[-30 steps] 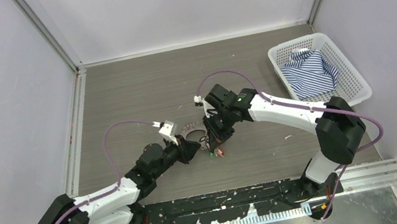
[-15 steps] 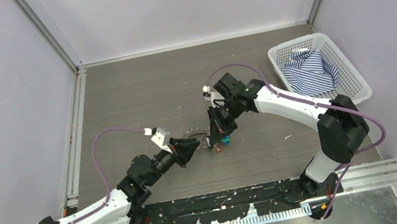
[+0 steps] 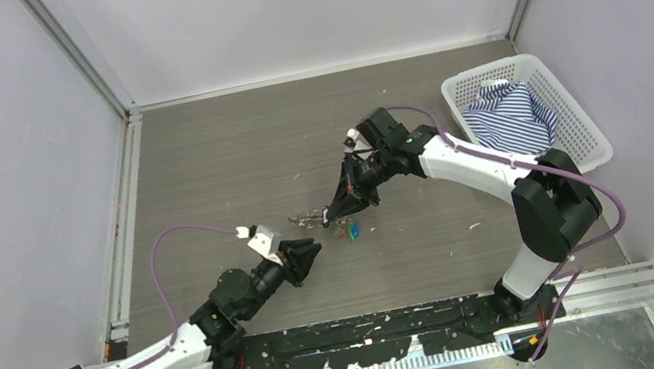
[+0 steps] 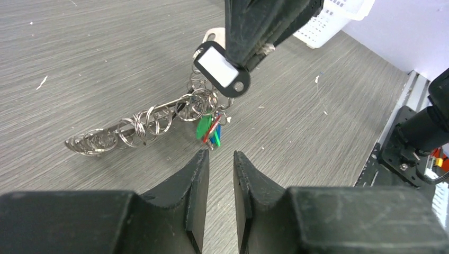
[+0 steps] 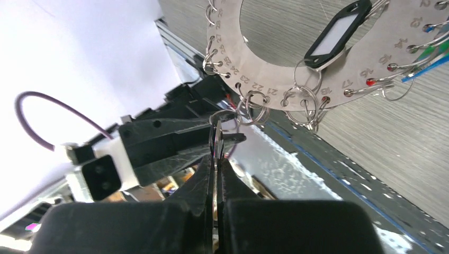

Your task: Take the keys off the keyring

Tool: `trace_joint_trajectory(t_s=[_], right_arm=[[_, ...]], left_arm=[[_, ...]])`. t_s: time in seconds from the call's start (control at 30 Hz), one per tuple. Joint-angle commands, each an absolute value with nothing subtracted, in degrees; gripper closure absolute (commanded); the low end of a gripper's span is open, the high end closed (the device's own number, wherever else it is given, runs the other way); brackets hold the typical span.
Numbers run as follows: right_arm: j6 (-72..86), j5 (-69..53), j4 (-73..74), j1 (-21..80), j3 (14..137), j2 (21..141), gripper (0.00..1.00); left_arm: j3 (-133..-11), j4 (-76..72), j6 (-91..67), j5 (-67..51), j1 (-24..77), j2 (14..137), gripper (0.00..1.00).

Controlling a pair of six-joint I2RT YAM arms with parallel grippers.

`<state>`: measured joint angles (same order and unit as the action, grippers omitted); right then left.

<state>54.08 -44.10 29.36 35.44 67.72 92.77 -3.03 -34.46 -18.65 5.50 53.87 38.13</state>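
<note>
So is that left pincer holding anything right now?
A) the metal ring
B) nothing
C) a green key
B: the left pincer is open with only bare table showing in its gap. The keyring and its keys lie ahead, clear of it.

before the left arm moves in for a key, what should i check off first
1. Right gripper shut on a flat metal piece linked to the keyring: ok
2. That piece is a key: cannot tell
3. Left gripper open, nothing between its jaws: ok
4. Keyring raised at one end, other end off the table too: ok
5. Coloured keys hanging in the left wrist view, ahead of that gripper: ok
</note>
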Motion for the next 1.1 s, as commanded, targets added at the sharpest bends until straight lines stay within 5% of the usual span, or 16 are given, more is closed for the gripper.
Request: trace_joint_trajectory(t_s=[0.0,0.4,1.07], right_arm=[[72.68,-46.98,16.47,35.05,64.23,92.01,0.99],[85.28,-44.39,6.51,35.06,62.74,91.05,0.99],[88.96,-44.40,-1.61,35.05,58.19,88.00,0.99]], left_arm=[[-1.45,-38.85,-15.49,8.18,54.63,36.40,0.75],[-0.44,-44.64,-7.55,11.26,55.71,33.70,0.66],[-0.72,-79.40,-4.46,16.06,55.72,62.03,0.71]])
